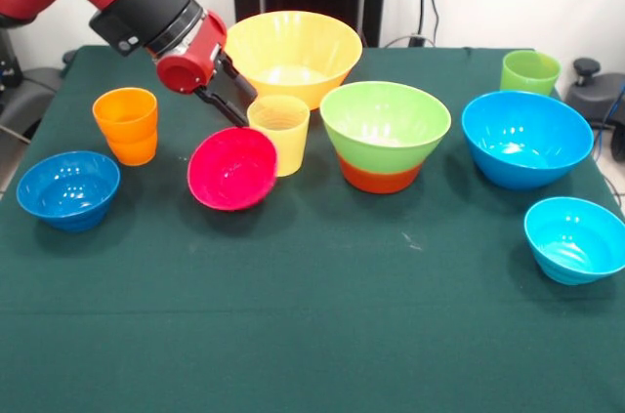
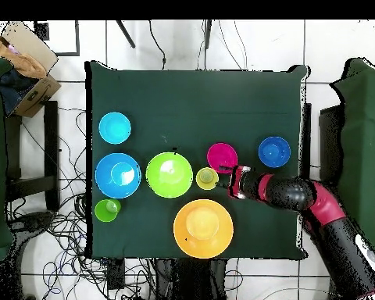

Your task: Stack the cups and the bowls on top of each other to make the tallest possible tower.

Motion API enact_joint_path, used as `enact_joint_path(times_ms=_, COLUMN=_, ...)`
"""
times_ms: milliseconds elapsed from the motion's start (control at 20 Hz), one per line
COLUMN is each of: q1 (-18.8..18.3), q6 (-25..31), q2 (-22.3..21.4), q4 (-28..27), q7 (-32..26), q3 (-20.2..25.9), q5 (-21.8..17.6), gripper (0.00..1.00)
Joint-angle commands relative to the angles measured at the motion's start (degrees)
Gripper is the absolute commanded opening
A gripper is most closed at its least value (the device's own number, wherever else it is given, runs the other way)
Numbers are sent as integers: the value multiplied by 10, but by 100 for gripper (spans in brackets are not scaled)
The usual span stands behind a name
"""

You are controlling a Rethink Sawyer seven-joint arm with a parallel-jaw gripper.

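My gripper (image 1: 237,120) is open at the far rim of the magenta bowl (image 1: 232,171), which is tipped up with its opening facing the front camera. In the overhead view the gripper (image 2: 229,175) sits at that bowl's (image 2: 222,155) edge. The pale yellow cup (image 1: 279,132) stands right beside it on the cloth. The light green bowl (image 1: 385,120) sits in the orange-red bowl (image 1: 379,177) as a low tower. The orange cup (image 1: 126,125) and small dark blue bowl (image 1: 68,189) are at the left. The big yellow-orange bowl (image 1: 293,50) is behind.
The big blue bowl (image 1: 525,138), the small cyan bowl (image 1: 576,238) and the light green cup (image 1: 530,71) stand at the right of the front view. The green tablecloth (image 1: 312,335) is bare along the near edge. The arm (image 2: 316,205) hides the orange cup from overhead.
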Motion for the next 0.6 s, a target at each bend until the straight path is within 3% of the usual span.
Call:
enact_joint_path(times_ms=50, q1=11, q6=-38, q2=-3, q4=-1, q7=-88, q3=11, q5=-51, gripper=100)
enact_joint_path(times_ms=600, q1=5, q6=-52, q2=2, q4=3, q7=-82, q3=23, q5=-64, gripper=100)
